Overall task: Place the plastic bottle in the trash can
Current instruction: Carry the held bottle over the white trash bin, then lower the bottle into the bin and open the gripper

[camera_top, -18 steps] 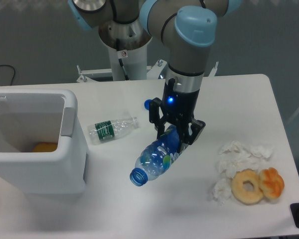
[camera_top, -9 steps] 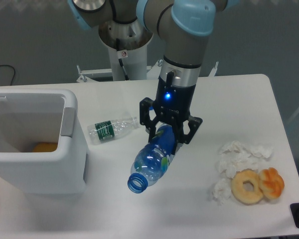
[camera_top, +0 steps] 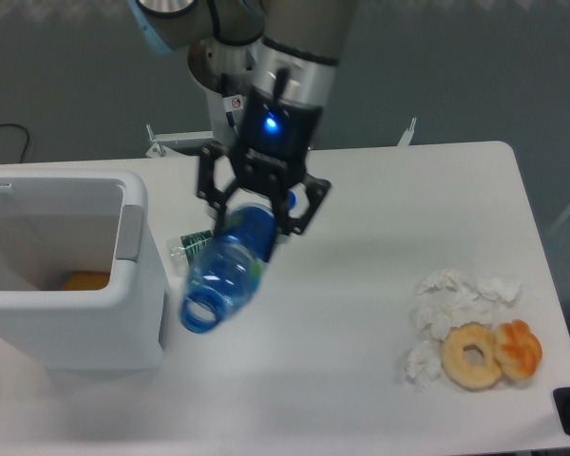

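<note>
Pinching the plastic bottle (camera_top: 230, 268) by its base, the end effector (camera_top: 262, 211) holds it tilted above the desk (camera_top: 361, 323), beside the trash can (camera_top: 123, 323). Release only once fully over the opening.

The bottle (camera_top: 226, 269) is motion-blurred, its label unreadable, and its base is hidden between the gripper (camera_top: 258, 211) fingers. It covers most of the small bottle (camera_top: 192, 244) at 9 o'clock of it, leaving only the green label end. The arm is cut off at the top edge. The trash can (camera_top: 133, 275) runs off the left edge; an orange thing (camera_top: 84, 281) inside is half hidden by its wall.
</note>
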